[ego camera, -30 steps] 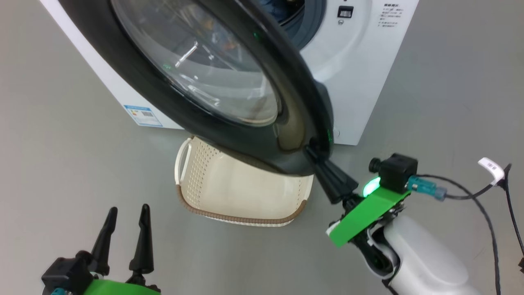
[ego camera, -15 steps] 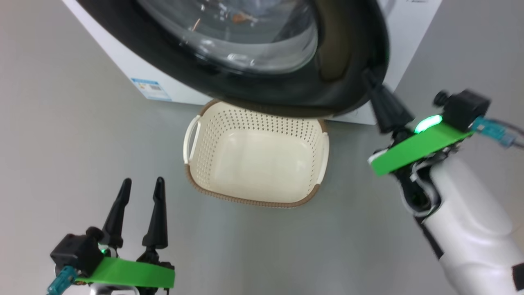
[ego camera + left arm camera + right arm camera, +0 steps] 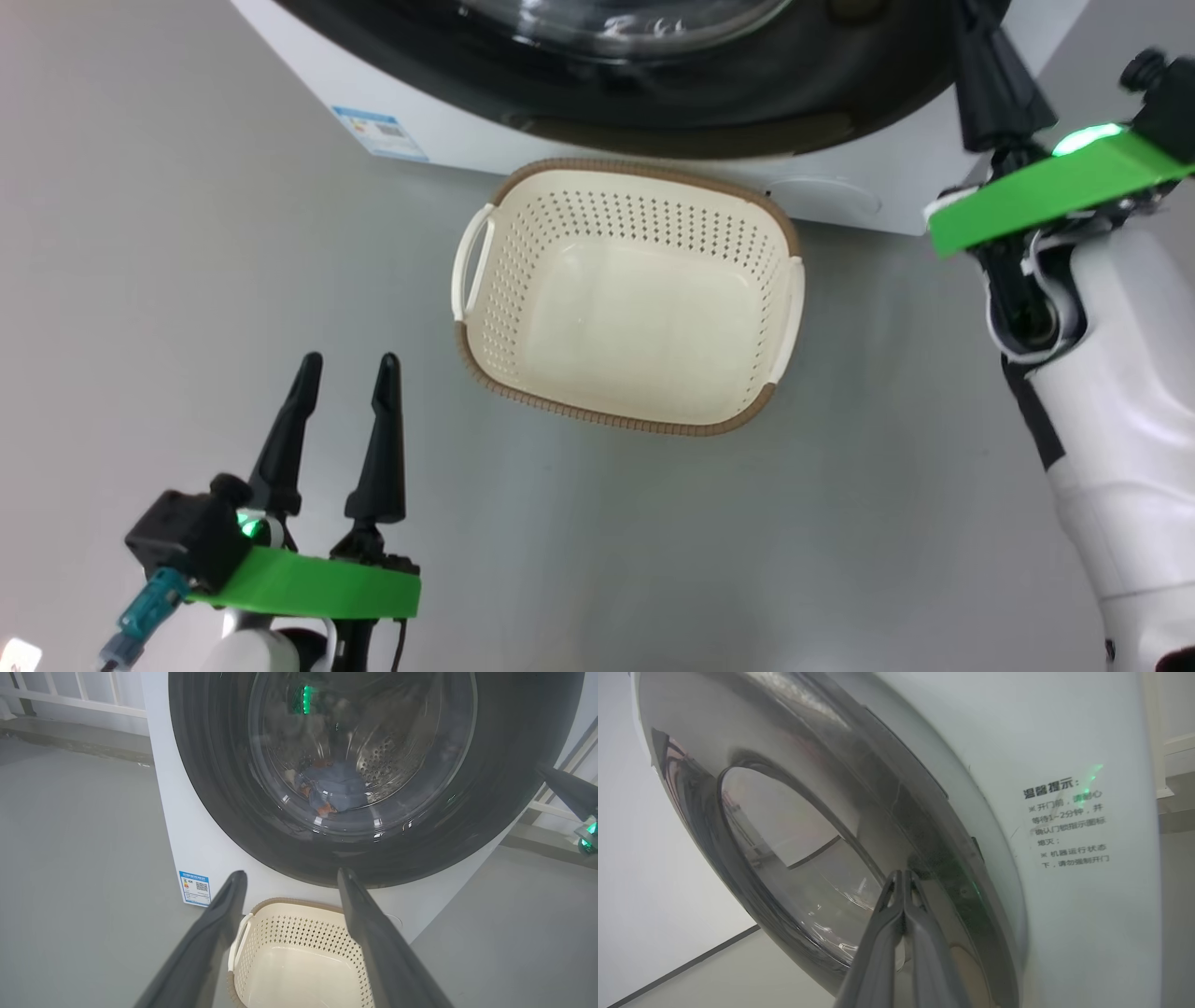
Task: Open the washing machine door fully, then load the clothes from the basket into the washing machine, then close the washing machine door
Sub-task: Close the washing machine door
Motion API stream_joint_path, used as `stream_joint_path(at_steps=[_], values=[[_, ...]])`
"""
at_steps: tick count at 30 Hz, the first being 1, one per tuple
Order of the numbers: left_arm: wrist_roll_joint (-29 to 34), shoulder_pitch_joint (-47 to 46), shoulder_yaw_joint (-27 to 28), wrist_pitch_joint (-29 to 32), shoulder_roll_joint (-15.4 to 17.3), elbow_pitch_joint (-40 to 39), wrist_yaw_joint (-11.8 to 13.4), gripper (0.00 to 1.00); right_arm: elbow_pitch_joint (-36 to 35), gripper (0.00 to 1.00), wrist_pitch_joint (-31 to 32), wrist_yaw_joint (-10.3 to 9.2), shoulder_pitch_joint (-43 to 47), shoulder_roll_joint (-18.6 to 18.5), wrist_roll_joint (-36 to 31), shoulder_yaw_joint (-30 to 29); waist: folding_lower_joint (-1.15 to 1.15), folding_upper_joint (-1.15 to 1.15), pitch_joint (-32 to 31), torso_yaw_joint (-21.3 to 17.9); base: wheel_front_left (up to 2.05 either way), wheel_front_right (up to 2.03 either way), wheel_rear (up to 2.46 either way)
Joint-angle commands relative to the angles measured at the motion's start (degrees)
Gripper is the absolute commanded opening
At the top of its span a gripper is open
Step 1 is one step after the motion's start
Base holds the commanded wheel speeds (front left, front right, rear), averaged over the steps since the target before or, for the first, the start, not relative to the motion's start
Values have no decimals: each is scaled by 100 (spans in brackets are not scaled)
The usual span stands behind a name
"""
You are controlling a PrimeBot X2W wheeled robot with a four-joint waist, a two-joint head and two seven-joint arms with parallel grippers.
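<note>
The washing machine [image 3: 448, 140] is white, and its black-rimmed washing machine door [image 3: 747, 103] lies close against its front. Through the door glass in the left wrist view, the light-blue clothes [image 3: 336, 788] lie in the steel drum. The cream basket [image 3: 616, 418] stands empty on the floor just below the door. My right gripper [image 3: 976, 28] is shut with nothing in it. Its tips press on the door's [image 3: 784, 826] glossy rim at the right gripper [image 3: 902, 875]. My left gripper [image 3: 350, 359] hangs open and empty, left of and nearer than the basket.
Grey floor surrounds the basket [image 3: 289, 903] on all sides but the machine's. A blue label [image 3: 378, 131] marks the machine's lower left front, and a notice sticker [image 3: 1069, 821] sits beside the door. A white railing [image 3: 70, 700] runs behind the machine.
The door has swung from wide open to close against the machine, with my shut right gripper following its rim. The head camera has shifted too, bringing the whole basket into view.
</note>
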Motion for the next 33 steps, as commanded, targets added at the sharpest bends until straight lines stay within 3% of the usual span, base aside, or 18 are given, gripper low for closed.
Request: stream_joint_path(at_steps=[1,12,21,22,23,24,25,33], values=[[-52,-148,168,-37,77,-173,-9,100,-90,0,-27,9,-161,106,-38,-21,0,0,112,96,0,0,0],[-145,-234,91,-37,71,-145,-9,100,29,0,-27,9,-558,252,-320,-550,0,0,216,253,0,0,0],[-99,-170,138,-37,70,96,-9,100,34,1,-27,9,-59,224,-273,-55,0,0,-35,100,0,0,0],[-108,-158,162,-37,73,132,-9,100,31,13,-27,9,42,215,-257,14,0,0,-87,62,0,0,0],[-121,-142,176,-37,92,173,-9,100,27,37,-27,9,155,212,-243,73,0,0,-143,15,0,0,0],[-131,-127,192,-37,118,219,-9,100,19,78,-27,9,269,209,-236,140,0,0,-203,-33,0,0,0],[-143,-110,197,-37,154,267,-9,100,8,100,-27,9,382,203,-235,198,0,0,-264,-84,0,0,0],[-170,-22,269,-37,436,592,-9,100,-101,100,-27,9,1115,157,-232,387,0,0,-644,-473,0,0,0]])
